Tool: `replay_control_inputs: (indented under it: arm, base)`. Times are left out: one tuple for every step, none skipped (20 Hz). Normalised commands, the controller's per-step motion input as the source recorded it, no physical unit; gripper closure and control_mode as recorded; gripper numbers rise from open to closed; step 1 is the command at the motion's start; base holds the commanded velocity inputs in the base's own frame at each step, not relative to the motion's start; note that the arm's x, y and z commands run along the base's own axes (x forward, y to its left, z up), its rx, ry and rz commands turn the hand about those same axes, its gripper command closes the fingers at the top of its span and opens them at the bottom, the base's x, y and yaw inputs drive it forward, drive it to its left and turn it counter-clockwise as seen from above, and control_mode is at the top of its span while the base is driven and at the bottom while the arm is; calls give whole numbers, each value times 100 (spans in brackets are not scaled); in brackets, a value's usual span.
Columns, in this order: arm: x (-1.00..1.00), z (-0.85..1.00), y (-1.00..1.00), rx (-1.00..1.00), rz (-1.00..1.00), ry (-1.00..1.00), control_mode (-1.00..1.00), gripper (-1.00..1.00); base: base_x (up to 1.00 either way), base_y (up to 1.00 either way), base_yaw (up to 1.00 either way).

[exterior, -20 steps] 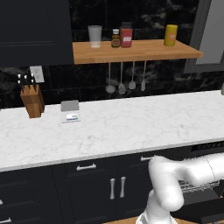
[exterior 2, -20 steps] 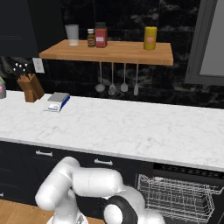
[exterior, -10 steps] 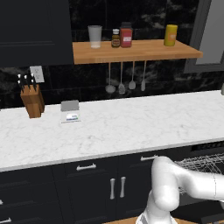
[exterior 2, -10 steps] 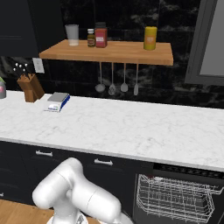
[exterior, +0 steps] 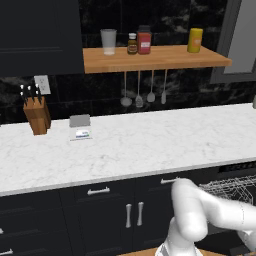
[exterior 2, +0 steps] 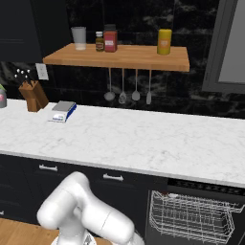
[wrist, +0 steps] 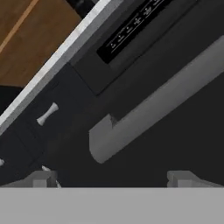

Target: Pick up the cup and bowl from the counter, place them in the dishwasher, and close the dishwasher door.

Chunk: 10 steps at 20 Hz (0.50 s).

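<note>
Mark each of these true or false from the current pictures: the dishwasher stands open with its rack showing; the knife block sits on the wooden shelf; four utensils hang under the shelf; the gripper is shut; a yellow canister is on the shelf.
1. The dishwasher is open with its wire rack showing. True.
2. The knife block sits on the wooden shelf. False: it stands on the counter.
3. Four utensils hang under the shelf. True.
4. The gripper is shut. False: its fingertips stand wide apart.
5. A yellow canister is on the shelf. True.

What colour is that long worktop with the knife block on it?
The long marble counter is white with faint grey veins, clearest in the left base view.
</note>
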Motion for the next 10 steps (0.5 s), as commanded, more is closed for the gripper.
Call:
replay_control_inputs:
  arm:
    - [100, -89, 0, 0, 7, -2, -100, -100]
    - [100, -61, 0, 4, 5, -9, -100, -100]
    - [100, -52, 0, 5, 4, -6, -100, -100]
    - [100, -51, 22, 4, 0, -1, -100, -100]
    - [100, -51, 32, 3, 0, -3, -100, -100]
    - [100, -62, 52, 4, 0, -5, -100, -100]
    - [100, -66, 69, 6, 0, -6, -100, -100]
    - [100, -59, 75, 8, 0, -10, -100, -100]
    - [100, -41, 76, 11, 0, -19, -100, -100]
    - [100, -17, 64, 14, 0, -27, -100, -100]
  base:
    - [0, 0, 0]
    - [0, 0, 0]
    - [0, 0, 0]
    - [0, 0, 0]
    - [0, 0, 0]
    - [0, 0, 0]
    - [0, 0, 0]
    - [0, 0, 0]
    - [0, 0, 0]
    - [0, 0, 0]
